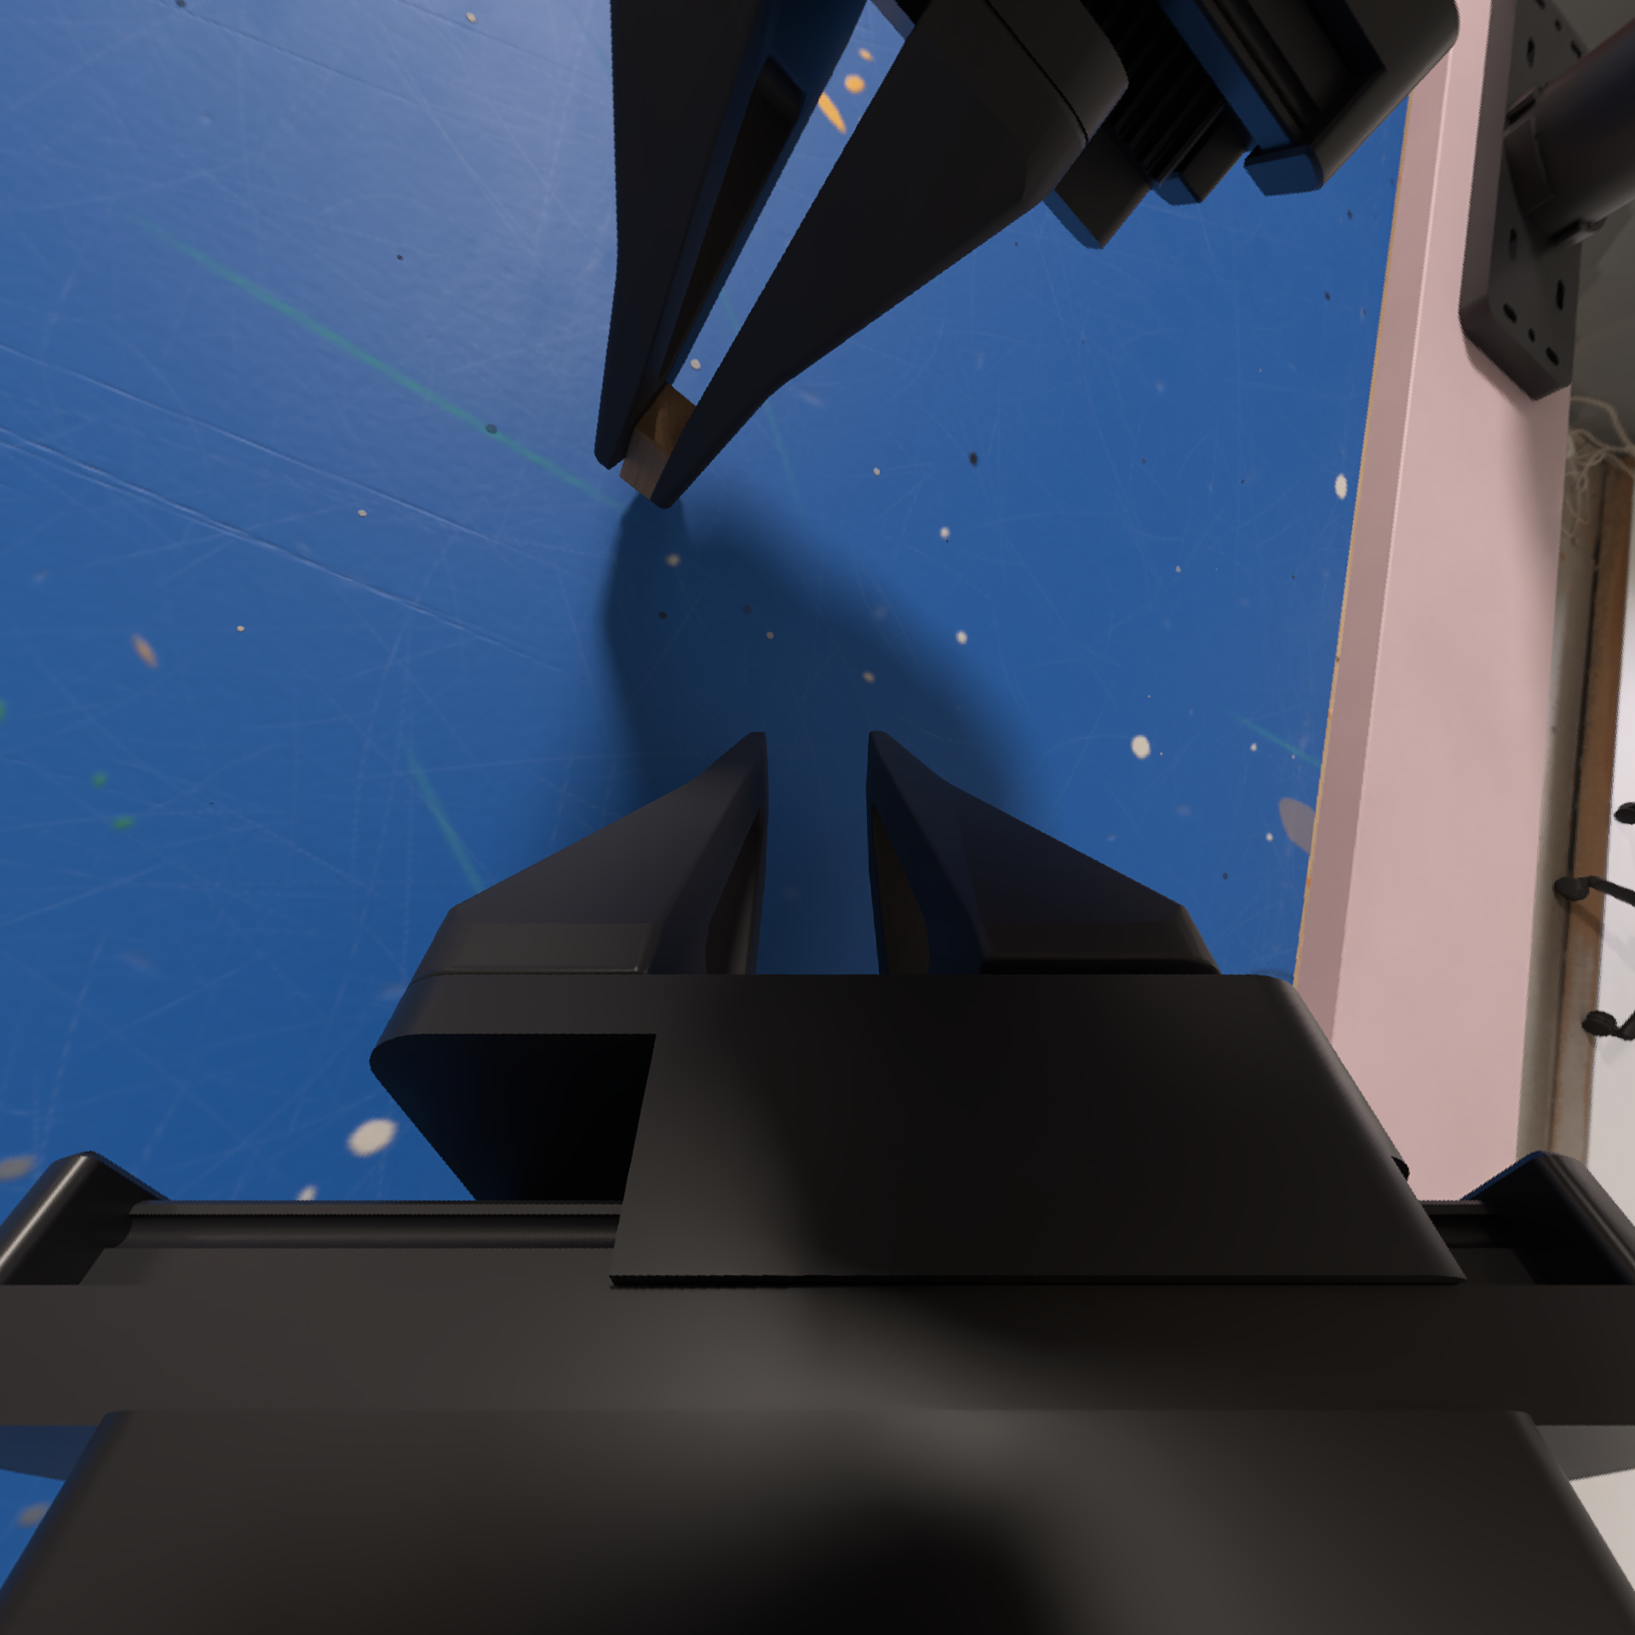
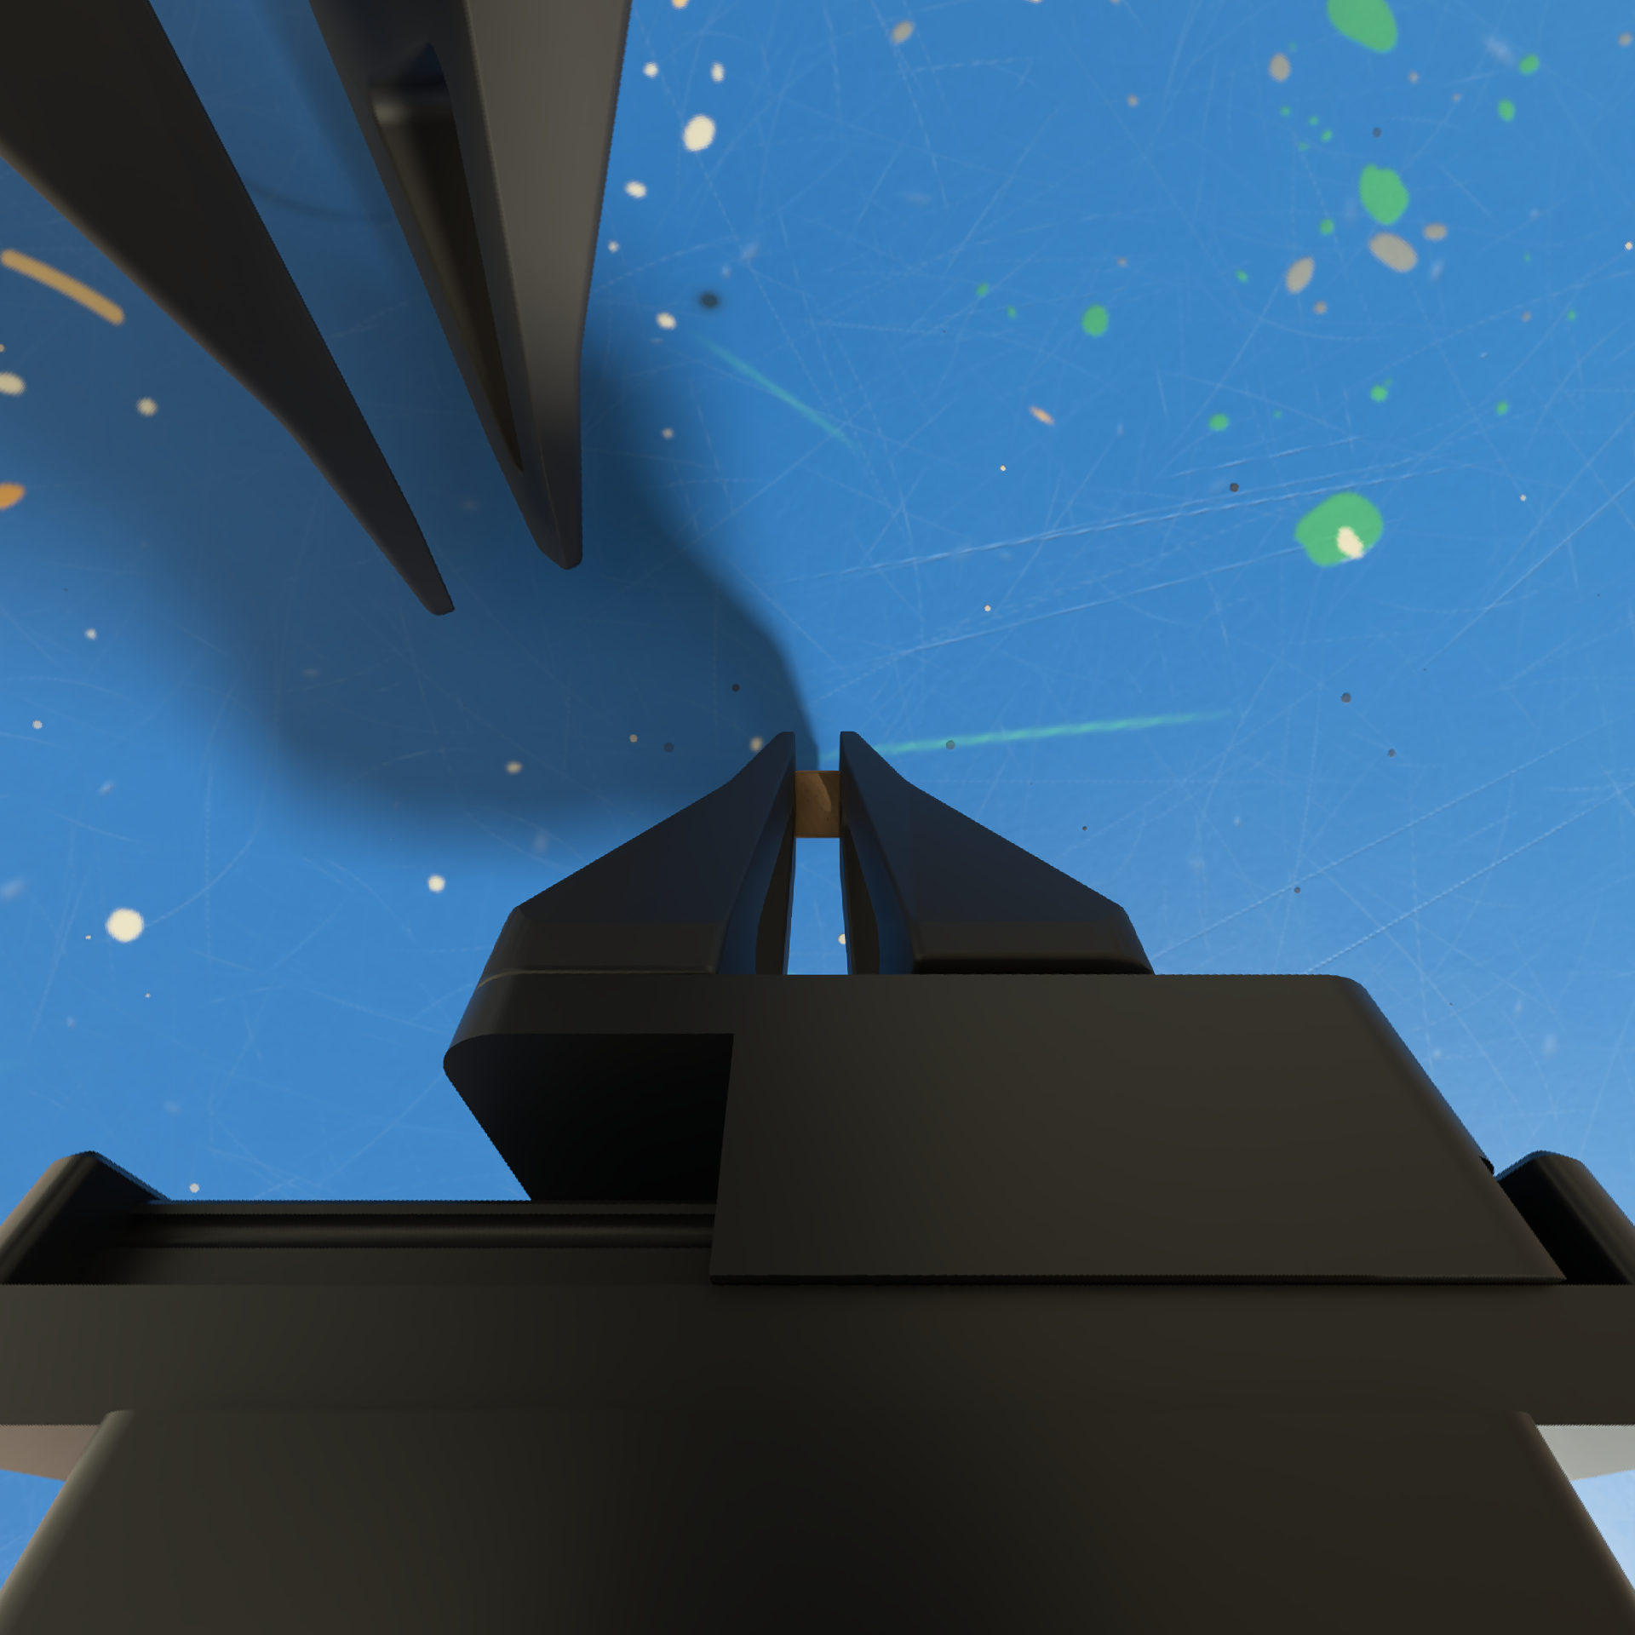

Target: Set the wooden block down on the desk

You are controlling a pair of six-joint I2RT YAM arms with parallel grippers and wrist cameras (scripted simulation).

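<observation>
Right claw (image 2: 817,752) (pointing down) pinches wooden block (image 2: 816,802) above desk (image 2: 1150,619).

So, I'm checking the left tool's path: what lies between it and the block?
Only bare blue desk in shadow, seen in the left wrist view. The left tool is open and empty; the block sits clamped in the right tool.

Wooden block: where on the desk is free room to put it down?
The right pincer grips the wooden block. The blue desk is bare to its right and ahead. It is crowded on the other side, where the empty left pincer hangs close.
</observation>
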